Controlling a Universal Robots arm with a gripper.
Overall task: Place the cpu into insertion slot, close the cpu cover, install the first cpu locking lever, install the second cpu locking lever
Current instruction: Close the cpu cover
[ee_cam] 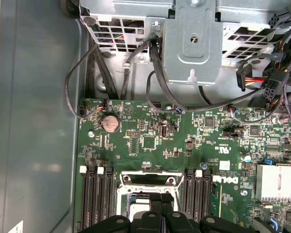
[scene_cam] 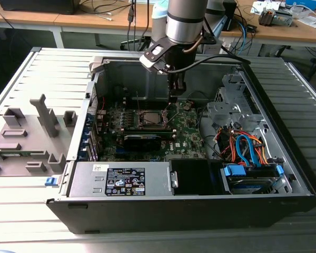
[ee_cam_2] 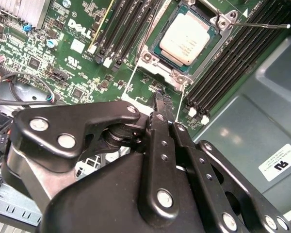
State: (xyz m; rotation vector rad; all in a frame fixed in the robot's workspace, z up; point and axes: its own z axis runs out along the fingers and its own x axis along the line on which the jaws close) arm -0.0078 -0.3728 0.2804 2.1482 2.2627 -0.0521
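Observation:
The cpu (ee_cam_2: 186,39) lies flat in the insertion slot (scene_cam: 149,119), its silver top showing through the cut-out of the cpu cover (ee_cam_2: 153,60), which lies down over it. One thin locking lever (ee_cam_2: 262,24) sticks out sideways from a socket corner. Two more thin wire arms run from the socket's near edge toward my gripper (ee_cam_2: 160,97). In the exterior view my gripper (scene_cam: 174,99) hangs just above the board, at the socket's right side. The fingers (ee_cam: 153,213) are shut, with nothing visibly held between them.
Black memory slots (ee_cam_2: 233,63) flank the socket on both sides. A silver heat sink (ee_cam: 276,182), a coin battery (ee_cam: 110,123) and a metal drive cage (ee_cam: 194,43) with black cables surround the board. Coloured cables (scene_cam: 247,147) and the power supply (scene_cam: 124,179) fill the case front.

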